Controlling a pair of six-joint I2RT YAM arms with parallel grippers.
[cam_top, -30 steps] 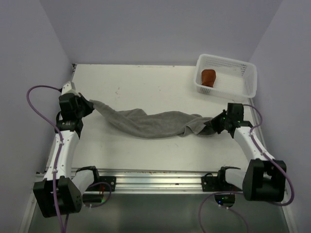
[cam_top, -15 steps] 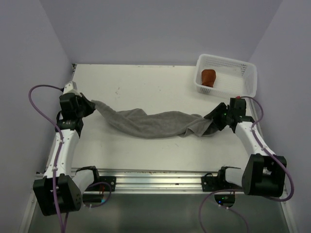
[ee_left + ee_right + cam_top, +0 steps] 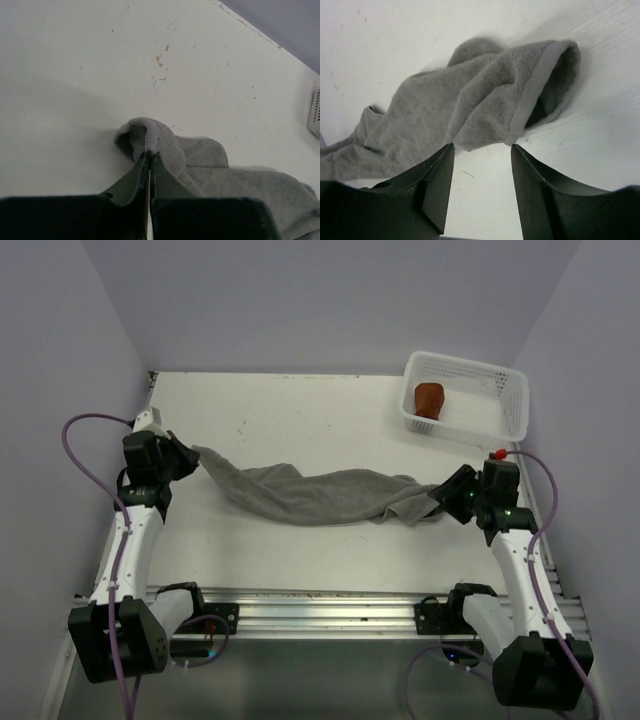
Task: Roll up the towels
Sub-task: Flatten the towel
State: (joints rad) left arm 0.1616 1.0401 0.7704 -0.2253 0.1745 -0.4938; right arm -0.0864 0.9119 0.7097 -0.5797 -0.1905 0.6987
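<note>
Grey towel (image 3: 310, 495), long axis left-right: my left gripper (image 3: 150, 156) pinched one end; right gripper (image 3: 482, 152) spread beside the other

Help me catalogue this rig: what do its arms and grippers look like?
The left arm and right arm have white links with black joint housings and black bases. A purple cable loops beside each; the right one ends in a red plug. The left gripper and right gripper have dark, flat, wedge-shaped fingers.
</note>
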